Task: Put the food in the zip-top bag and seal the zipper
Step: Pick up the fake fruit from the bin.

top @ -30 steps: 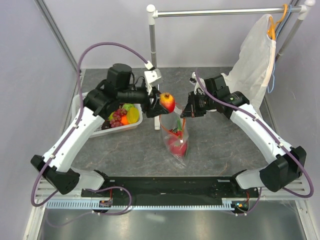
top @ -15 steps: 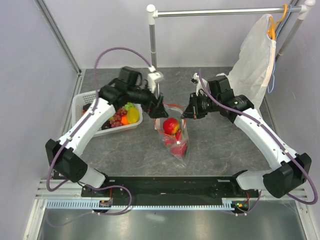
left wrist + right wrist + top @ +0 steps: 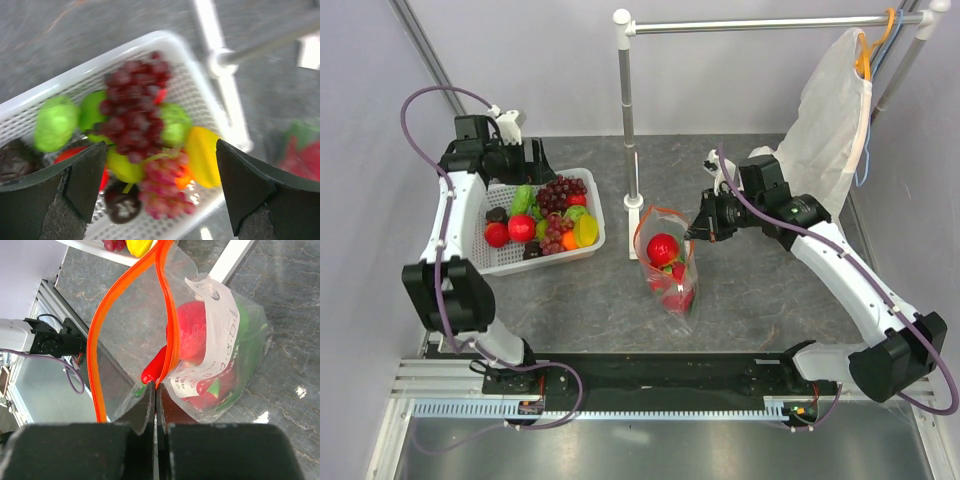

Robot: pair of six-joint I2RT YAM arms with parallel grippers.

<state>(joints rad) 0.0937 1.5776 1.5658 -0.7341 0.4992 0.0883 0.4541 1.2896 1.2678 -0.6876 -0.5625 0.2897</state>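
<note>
The clear bag (image 3: 672,292) stands on the table, mouth gaping, with a red apple (image 3: 663,249) inside. The right gripper (image 3: 155,396) is clamped on one side of the bag's orange zipper (image 3: 169,315). Farther back, the left gripper (image 3: 161,145) hangs wide open over the basket (image 3: 545,262) of grapes (image 3: 135,95) and other food.

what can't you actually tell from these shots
Left wrist: the basket food is motion-blurred, so the dark piece is unidentifiable.
Right wrist: no zipper slider shows, and the right gripper hides the strip it pinches.
Top: food under the red apple is mostly hidden.
</note>
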